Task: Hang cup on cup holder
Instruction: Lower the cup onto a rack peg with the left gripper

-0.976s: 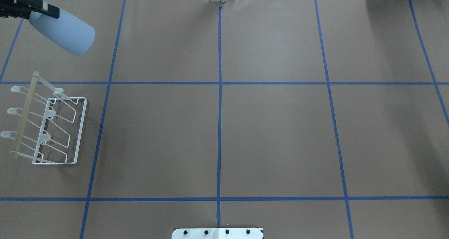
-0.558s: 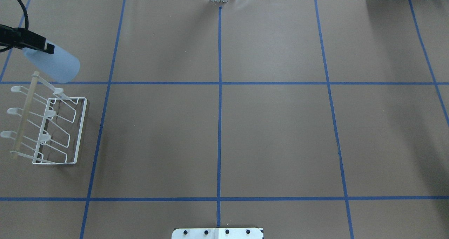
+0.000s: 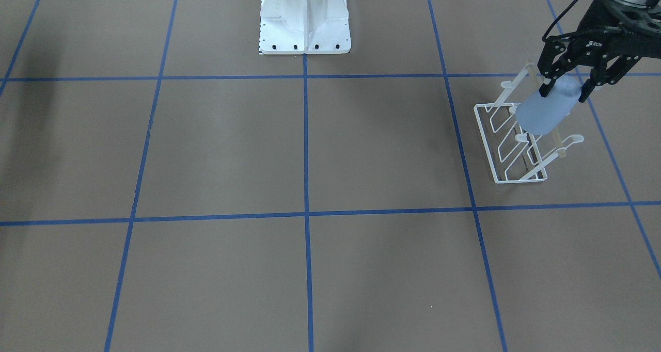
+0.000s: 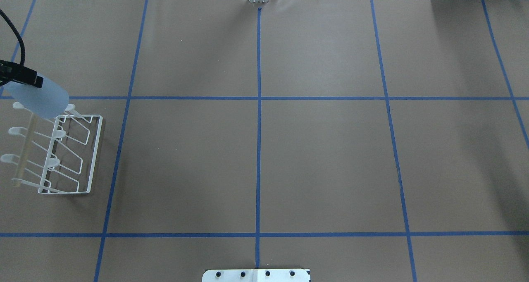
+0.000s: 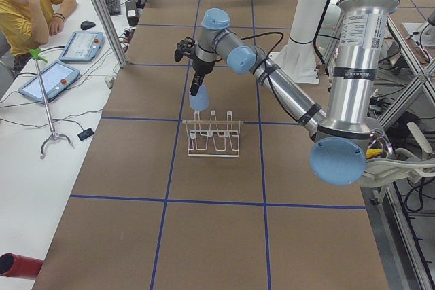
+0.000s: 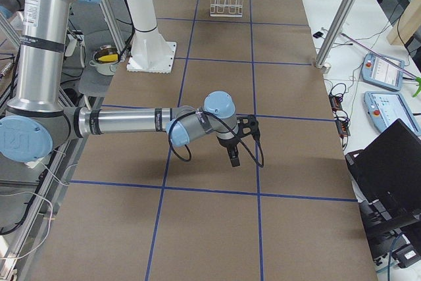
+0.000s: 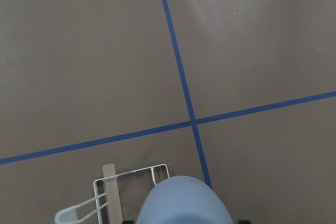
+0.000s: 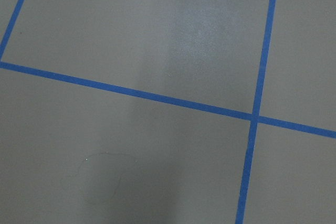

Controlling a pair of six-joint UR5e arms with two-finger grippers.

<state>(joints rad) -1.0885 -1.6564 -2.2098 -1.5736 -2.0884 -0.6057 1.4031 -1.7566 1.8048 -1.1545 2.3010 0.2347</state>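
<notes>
The left tool [image 3: 564, 93] is clamped on the narrower end of the cup [image 3: 541, 113]. The cup hangs tilted, wider end lowest, over the cup holder [image 4: 95, 154], above the end of its wooden bar farthest from the robot's base. Whether the cup touches a prong cannot be told. The cup holder stands on the brown worktop [image 4: 322, 158]. The right tool [image 6: 234, 156] hovers well apart from the cup holder; whether its fingers are apart or together cannot be told.

Brown table [image 8: 157, 19] crossed by two blue tape lines [image 8: 131, 93] meeting near the right edge; a faint curled mark [image 8: 102, 174] lies at lower left.
</notes>
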